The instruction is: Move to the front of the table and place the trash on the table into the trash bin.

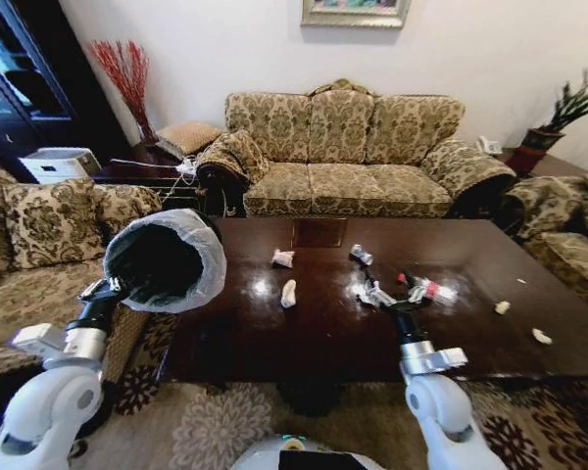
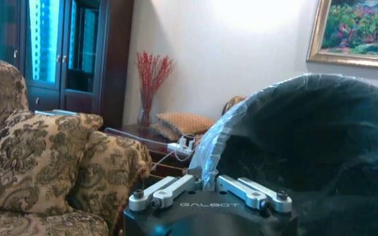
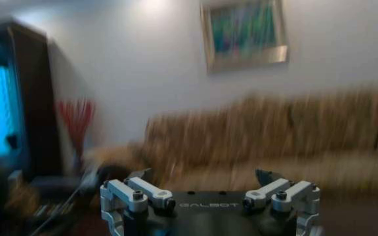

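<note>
My left gripper is shut on the rim of the trash bin, holding it tilted above the table's left end; the left wrist view shows the jaws pinching the bag-lined rim of the bin. The right gripper hovers open over the dark brown table, beside a white paper wad and a clear bottle with a red label. Its fingers stand wide apart with nothing between. Other trash lies on the top: two paper wads, a silver can, pale scraps.
A patterned sofa stands behind the table, armchairs at the left and right. A side table with a cushion and red twigs fills the back left corner. A floral rug lies under the near edge.
</note>
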`<state>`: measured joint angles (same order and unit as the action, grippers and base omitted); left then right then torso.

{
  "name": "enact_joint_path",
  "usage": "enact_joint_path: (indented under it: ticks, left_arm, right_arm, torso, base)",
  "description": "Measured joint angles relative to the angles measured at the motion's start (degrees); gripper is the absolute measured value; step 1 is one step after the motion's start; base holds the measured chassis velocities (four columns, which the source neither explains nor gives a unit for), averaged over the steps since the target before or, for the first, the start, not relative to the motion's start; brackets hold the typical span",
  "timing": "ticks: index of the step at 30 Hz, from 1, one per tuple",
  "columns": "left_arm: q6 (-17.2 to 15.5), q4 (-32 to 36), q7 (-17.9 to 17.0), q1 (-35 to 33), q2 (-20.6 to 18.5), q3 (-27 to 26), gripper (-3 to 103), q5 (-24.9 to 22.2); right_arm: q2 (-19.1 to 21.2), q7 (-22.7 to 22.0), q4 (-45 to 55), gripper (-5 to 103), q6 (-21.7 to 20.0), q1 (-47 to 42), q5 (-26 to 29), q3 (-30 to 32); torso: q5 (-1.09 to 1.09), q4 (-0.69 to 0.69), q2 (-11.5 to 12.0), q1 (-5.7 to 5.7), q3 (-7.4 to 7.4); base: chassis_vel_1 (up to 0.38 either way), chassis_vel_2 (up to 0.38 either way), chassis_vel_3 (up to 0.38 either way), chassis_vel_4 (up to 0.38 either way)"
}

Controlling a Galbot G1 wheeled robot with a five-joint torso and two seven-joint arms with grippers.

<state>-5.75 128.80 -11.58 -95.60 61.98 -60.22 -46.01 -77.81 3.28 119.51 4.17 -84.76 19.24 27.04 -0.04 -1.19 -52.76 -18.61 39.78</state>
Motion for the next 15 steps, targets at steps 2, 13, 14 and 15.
enact_joint_path:
  ticks: [2, 13, 14, 15]
  left_arm:
    - [0.0, 0.4, 0.2, -0.5, 0.1, -0.2, 0, 0.1]
    - [0.0, 0.3, 1.4, -1.0, 1.3, 0.2, 0, 2.3]
    - [0.0, 0.2, 1.5, -1.0, 1.6, 0.6, 0, 2.6]
    - [0.0, 0.2, 1.5, -1.0, 1.6, 0.6, 0, 2.6]
  right_arm:
    - [-1.3, -1.7, 2.8, 100, -7.5, -2.0, 1.5, -4.0]
    - [0.7, 0.2, 0.8, 100, -5.6, -1.1, 1.7, -3.9]
    - [0.7, 0.2, -1.0, 100, -5.0, -0.1, 1.1, -5.0]
    - [0.7, 0.2, -1.0, 100, -5.0, -0.1, 1.1, -5.0]
  torso:
    - [0.1, 0.02, 0.0, 0.06, -0.03]
    - [0.0, 0.03, 0.0, 0.08, -0.04]
    - [0.03, 0.02, 0.0, 0.06, -0.02]
    - [0.03, 0.02, 0.0, 0.06, -0.02]
  base:
    - [-0.017, -0.03, 0.006, -0.002]
    - [-0.011, -0.061, -0.012, 0.042]
    - [0.0, 0.0, 0.0, 0.0]
    - [0.0, 0.0, 0.0, 0.0]
